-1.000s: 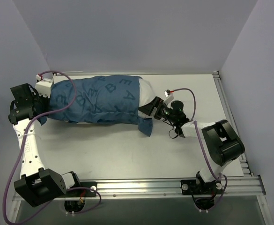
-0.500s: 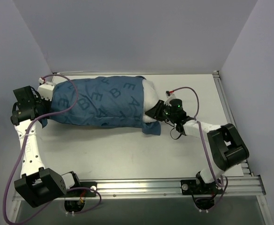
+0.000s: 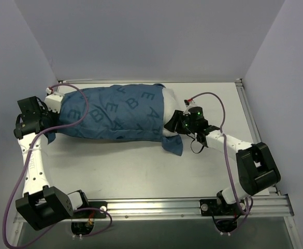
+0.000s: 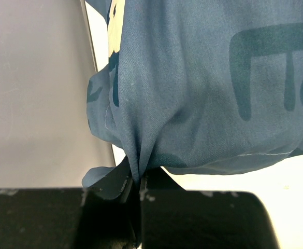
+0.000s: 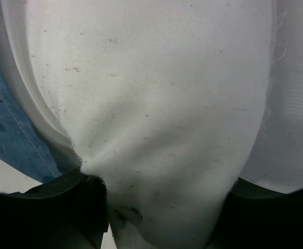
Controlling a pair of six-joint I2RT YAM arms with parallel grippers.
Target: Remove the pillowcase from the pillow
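Observation:
The dark blue lettered pillowcase (image 3: 110, 111) covers most of the white pillow (image 3: 169, 101), whose right end sticks out. My left gripper (image 3: 47, 115) is shut on the case's left end; the left wrist view shows the blue fabric (image 4: 192, 78) bunched into the closed jaws of that gripper (image 4: 135, 179). My right gripper (image 3: 173, 124) is closed on the pillow's bare right end. In the right wrist view the white pillow (image 5: 156, 104) bulges between the fingers of that gripper (image 5: 159, 207), with the case's blue edge (image 5: 11, 140) at the left. A loose flap of the case (image 3: 173, 145) lies below the right gripper.
The pillow lies across the far half of the white table (image 3: 141, 171). Grey walls (image 3: 141, 41) close in the back and both sides. An aluminium rail (image 3: 192, 206) with the arm bases runs along the near edge.
My right gripper has closed from wide open onto the pillow's white end and drawn slightly right. The pillow and case have shifted a little to the right. The left gripper keeps its hold.

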